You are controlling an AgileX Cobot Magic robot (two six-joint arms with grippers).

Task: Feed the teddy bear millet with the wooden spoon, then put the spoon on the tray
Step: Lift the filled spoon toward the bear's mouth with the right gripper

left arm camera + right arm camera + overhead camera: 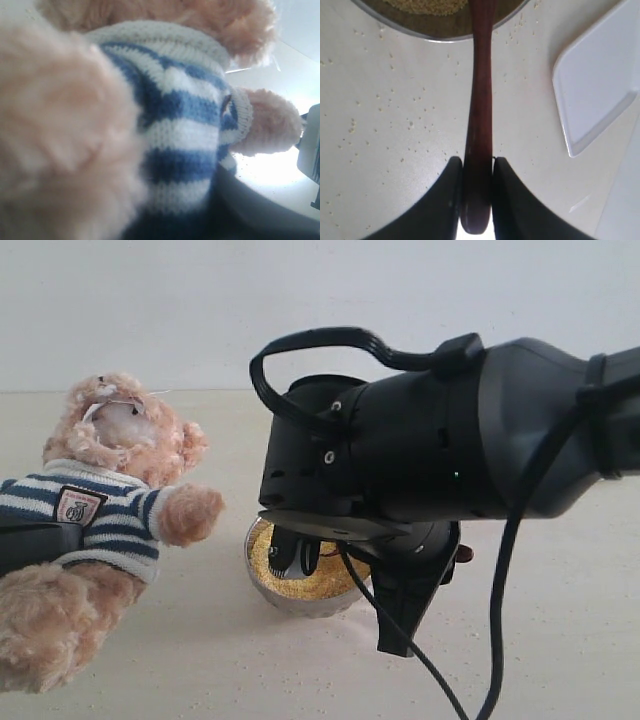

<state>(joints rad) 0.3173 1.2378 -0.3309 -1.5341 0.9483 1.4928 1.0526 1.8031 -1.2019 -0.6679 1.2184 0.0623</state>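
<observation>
The teddy bear (110, 490), in its navy-and-white striped shirt, leans tilted at the left, one paw stretched toward the steel bowl (300, 602). My left gripper (60, 540) is shut across the bear's belly; the striped shirt (185, 125) fills the left wrist view. The bowl holds yellow millet (262, 550). My right gripper (477, 165) is shut on the handle of the wooden spoon (480, 100), whose far end reaches over the bowl's rim (440, 34) and the millet (427, 5). The spoon's oval end is out of view. The white tray (595, 85) lies beside the bowl.
The bulky black right arm (450, 440) with its looping cable hangs over the bowl and hides part of it. Loose millet grains (380, 115) are scattered over the pale table (560, 620) around the bowl.
</observation>
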